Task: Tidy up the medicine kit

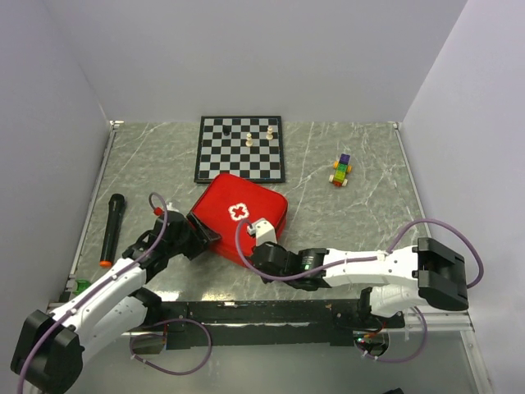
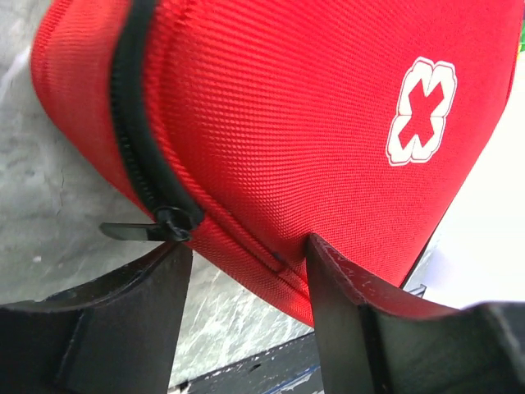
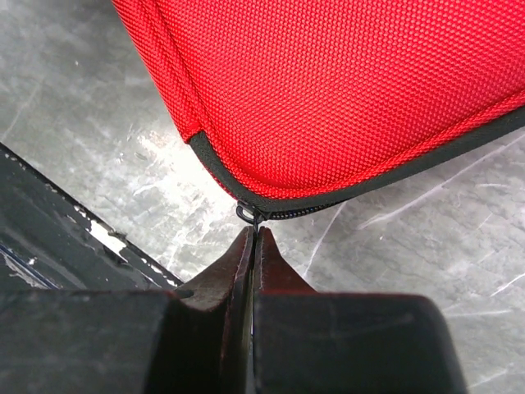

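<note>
One medicine kit point(image 1: 242, 215) lies closed, contents hidden.

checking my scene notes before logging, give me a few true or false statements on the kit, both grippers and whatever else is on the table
1. The medicine kit lies with its white cross facing up. True.
2. The right gripper hangs wide open above the kit. False: it is shut on the zipper pull at the kit's near corner.
3. The left gripper is open, its fingers straddling the kit's edge. True.
4. The chessboard is bare. False: several chess pieces stand on it.
5. The black pen-like object lies right of the kit. False: it lies to the left.
</note>
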`<state>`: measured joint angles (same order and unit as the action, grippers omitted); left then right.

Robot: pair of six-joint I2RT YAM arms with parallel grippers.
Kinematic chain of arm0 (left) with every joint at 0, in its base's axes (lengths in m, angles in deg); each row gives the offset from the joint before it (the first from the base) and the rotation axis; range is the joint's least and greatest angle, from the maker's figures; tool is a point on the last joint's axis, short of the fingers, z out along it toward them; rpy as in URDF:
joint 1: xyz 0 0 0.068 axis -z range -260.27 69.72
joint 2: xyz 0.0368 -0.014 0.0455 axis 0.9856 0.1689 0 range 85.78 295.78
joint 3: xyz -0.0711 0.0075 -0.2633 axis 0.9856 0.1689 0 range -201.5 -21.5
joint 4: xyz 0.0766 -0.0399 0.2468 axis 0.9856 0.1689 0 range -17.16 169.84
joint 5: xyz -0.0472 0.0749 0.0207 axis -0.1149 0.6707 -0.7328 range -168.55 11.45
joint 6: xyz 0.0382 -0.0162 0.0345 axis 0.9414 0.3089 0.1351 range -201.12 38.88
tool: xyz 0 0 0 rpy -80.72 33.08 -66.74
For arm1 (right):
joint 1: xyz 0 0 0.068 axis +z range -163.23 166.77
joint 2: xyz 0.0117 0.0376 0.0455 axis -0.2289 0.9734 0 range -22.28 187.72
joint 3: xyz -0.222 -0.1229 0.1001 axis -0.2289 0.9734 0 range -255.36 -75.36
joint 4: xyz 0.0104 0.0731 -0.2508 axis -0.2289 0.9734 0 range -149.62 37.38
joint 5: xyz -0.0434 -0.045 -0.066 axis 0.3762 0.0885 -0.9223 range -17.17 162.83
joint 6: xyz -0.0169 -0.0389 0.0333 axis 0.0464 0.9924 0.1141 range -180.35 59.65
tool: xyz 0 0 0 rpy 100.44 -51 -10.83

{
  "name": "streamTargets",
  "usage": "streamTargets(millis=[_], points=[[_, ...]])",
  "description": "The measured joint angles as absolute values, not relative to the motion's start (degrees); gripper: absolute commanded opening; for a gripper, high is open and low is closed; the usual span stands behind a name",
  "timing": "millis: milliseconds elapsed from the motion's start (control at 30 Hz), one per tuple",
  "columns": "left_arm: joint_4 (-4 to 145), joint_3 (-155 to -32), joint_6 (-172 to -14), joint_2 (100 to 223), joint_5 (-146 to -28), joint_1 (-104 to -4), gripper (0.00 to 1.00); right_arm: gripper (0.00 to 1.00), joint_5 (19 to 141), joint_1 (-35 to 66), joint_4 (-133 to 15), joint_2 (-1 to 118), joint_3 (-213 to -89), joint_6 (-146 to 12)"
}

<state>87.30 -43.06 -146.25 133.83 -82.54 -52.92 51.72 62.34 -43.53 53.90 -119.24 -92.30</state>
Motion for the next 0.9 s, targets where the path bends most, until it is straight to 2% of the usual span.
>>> streamTargets(millis=[333,400,533,600,900], points=[[84.63,-43.15,-143.49,135.60,-84.86,-56.64,0.62,0.00,48.73,61.64,-44.71,49.70,-114.61,-100.87],[84.50,-43.50,-142.99,136.02,-84.90,-57.34,0.66,0.00,48.99,61.18,-45.45,48.28,-113.19,-101.28],[86.08,-44.94,-141.15,136.11,-83.15,-59.06,0.84,0.00,49.49,61.13,-46.21,47.87,-112.62,-99.45],[88.26,-46.34,-140.23,135.08,-81.25,-59.98,0.88,0.00,49.52,61.55,-45.89,48.74,-113.21,-97.74],[98.73,-51.24,-139.27,121.48,-78.50,-60.33,0.96,0.00,52.66,64.06,-40.58,61.62,-127.50,-86.81]])
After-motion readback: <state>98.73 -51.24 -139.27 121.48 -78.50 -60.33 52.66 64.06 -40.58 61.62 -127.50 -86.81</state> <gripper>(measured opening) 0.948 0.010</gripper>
